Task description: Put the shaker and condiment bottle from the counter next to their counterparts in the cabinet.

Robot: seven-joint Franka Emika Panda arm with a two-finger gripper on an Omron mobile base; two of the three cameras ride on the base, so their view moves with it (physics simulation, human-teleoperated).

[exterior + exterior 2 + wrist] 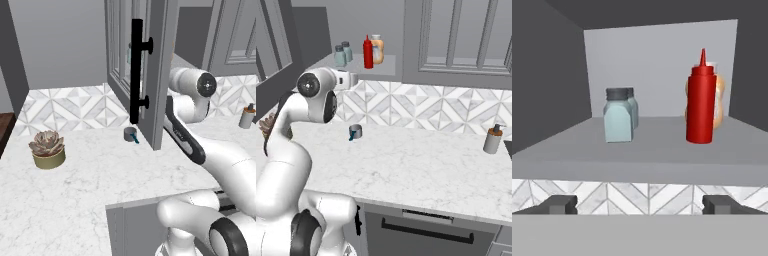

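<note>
On the open cabinet's shelf [652, 150] a pale blue-grey shaker [618, 120] with a grey cap stands right in front of a second one like it [632, 104]. To their right the red condiment bottle [701, 107] stands upright, just in front of an orange bottle [720, 97]. My gripper [640, 204] hangs open just outside and below the shelf's front edge, with nothing between its fingertips [559, 204]. From the right base view the shakers [340, 56] and red bottle [368, 52] sit on the shelf above my hand [350, 79].
The cabinet door [160, 75] with its black bar handle [136, 70] stands open to the arm's left. On the marble counter [421, 165] are a small grey cup with a blue handle [355, 132], a brown-topped grey bottle [492, 139] and a potted succulent [47, 148].
</note>
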